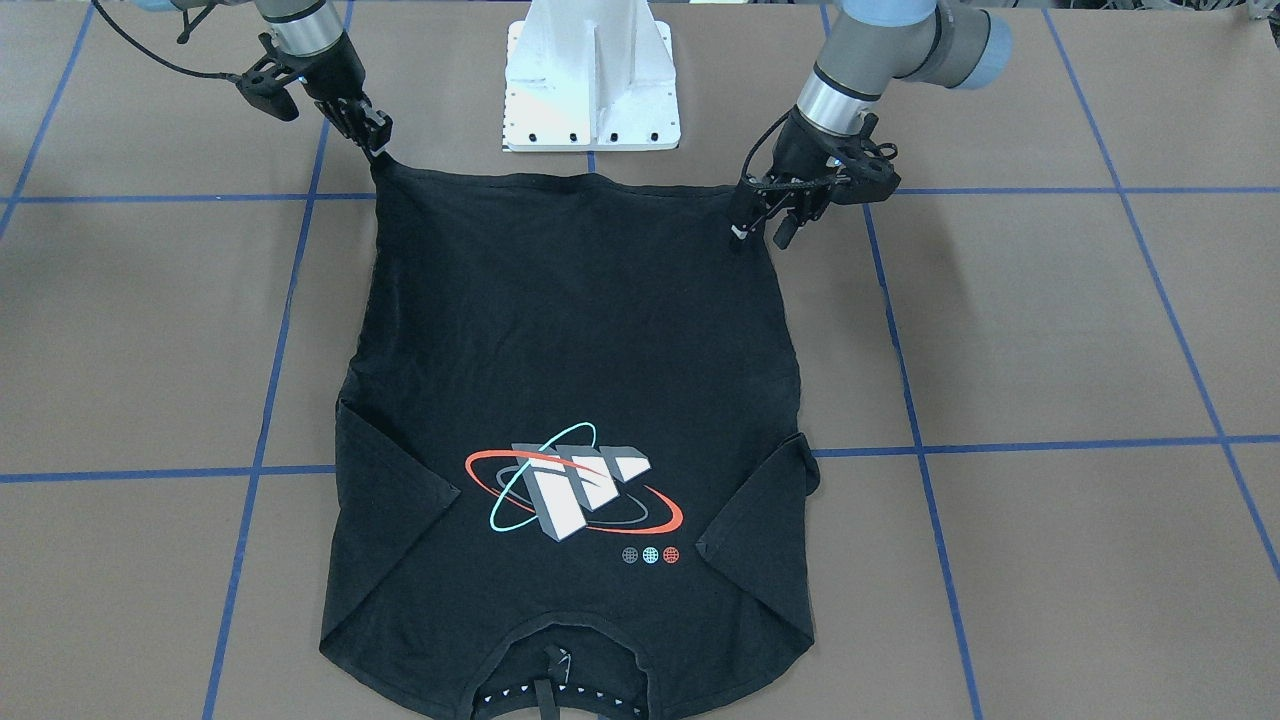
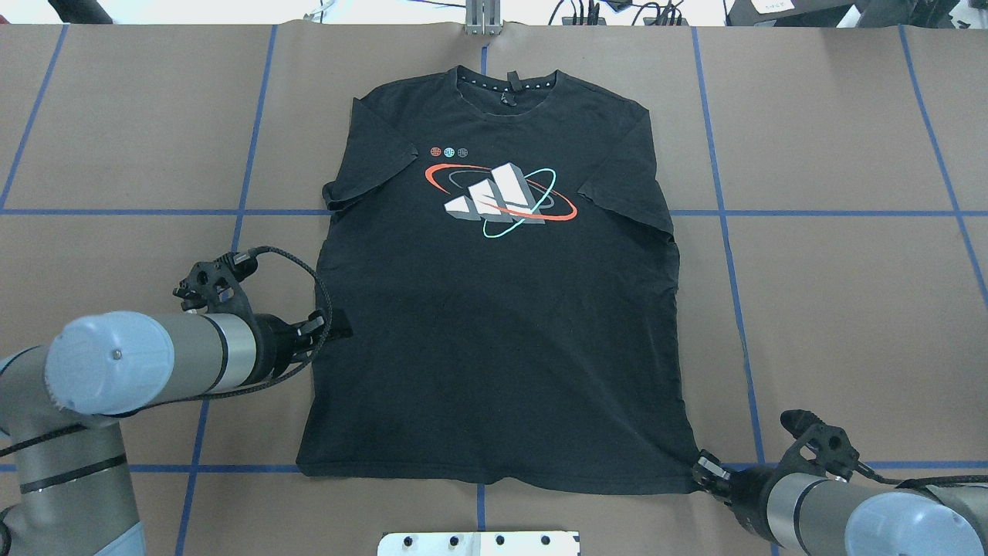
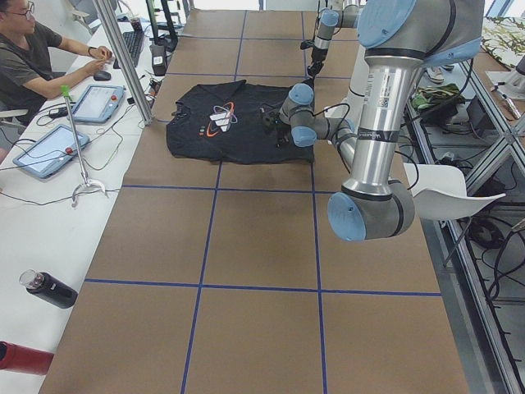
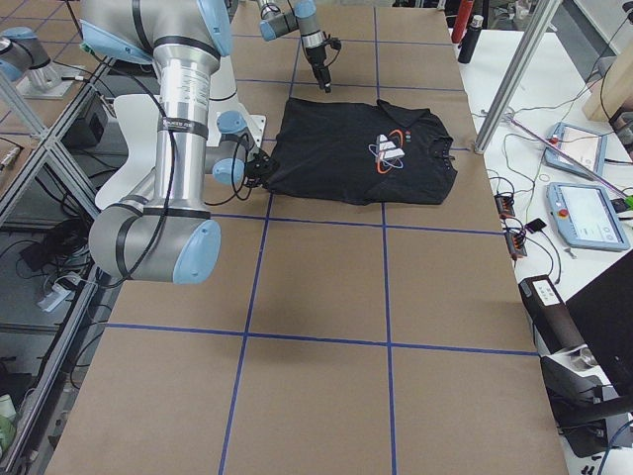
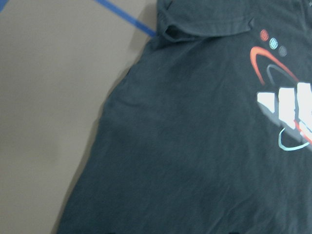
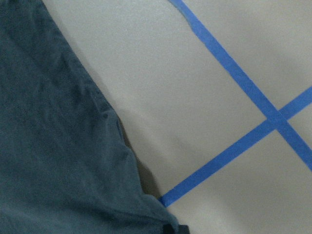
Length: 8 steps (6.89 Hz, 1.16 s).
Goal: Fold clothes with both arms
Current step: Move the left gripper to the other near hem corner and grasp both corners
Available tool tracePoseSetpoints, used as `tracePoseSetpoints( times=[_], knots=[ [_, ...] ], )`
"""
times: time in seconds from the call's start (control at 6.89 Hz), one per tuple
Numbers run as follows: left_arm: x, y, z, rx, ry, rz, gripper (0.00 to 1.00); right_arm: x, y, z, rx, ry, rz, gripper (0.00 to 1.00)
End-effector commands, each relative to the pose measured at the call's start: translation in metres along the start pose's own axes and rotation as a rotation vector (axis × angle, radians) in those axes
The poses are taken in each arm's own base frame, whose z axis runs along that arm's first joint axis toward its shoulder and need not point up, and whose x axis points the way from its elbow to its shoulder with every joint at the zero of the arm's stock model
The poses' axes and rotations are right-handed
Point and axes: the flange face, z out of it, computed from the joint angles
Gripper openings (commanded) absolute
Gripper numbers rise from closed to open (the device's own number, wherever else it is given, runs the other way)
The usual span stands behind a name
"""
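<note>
In the overhead view, the white metal base plate [image 2: 478, 542] sits at the bottom edge, nearest the robot. Just past it, at lower right, the right gripper [image 2: 704, 472] is closed on the hem corner of the shirt [image 2: 502, 332], drawing the corner into a small point. Further up, left of centre, the left gripper [image 1: 760, 230] hangs at the shirt's side edge. The front view shows its jaws apart, with nothing in them. Nothing lies on the shirt or between the grippers. It lies print up in the middle of the table [image 2: 834, 309], hem near and collar [image 2: 505, 81] far. The table is covered in matt brown sheet, with blue tape [image 2: 725, 255] marking large squares. The cloth is soft black knit, mostly flat, with light ripples along the right edge and the left sleeve [image 2: 363, 174] slightly rumpled. The graphic [image 2: 500, 199] is white slanted blocks ringed in red and teal, with three dots [image 2: 448, 152] beside it. At the top edge are a metal post [image 2: 482, 15] and black cables [image 2: 617, 14]. In the left side view, a person [image 3: 33, 57] sits at a white bench with tablets [image 3: 45, 149].
</note>
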Motion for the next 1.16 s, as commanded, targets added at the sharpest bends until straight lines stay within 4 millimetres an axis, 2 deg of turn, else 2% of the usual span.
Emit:
tracePoseSetpoints(
  times=[0.0, 0.15, 0.29, 0.44, 1.02],
  knots=[
    [-0.036, 0.056, 0.009, -0.022, -0.048, 0.072, 0.77, -0.003, -0.001, -0.001, -0.007, -0.001, 0.005, 0.00],
    [-0.037, 0.064, 0.009, -0.002, -0.043, 0.080, 0.74, -0.004, 0.000, -0.001, -0.009, -0.004, 0.007, 0.00],
    [-0.053, 0.072, 0.011, -0.012, -0.062, 0.093, 0.73, -0.005, 0.000, -0.002, -0.012, -0.005, 0.008, 0.00],
    [-0.060, 0.074, 0.009, 0.002, -0.045, 0.099, 0.71, -0.005, 0.000, -0.001, -0.011, -0.004, 0.007, 0.00],
    [-0.064, 0.092, 0.012, -0.030, -0.054, 0.113, 0.67, -0.006, 0.001, -0.001, -0.012, -0.005, 0.008, 0.00]
  ],
)
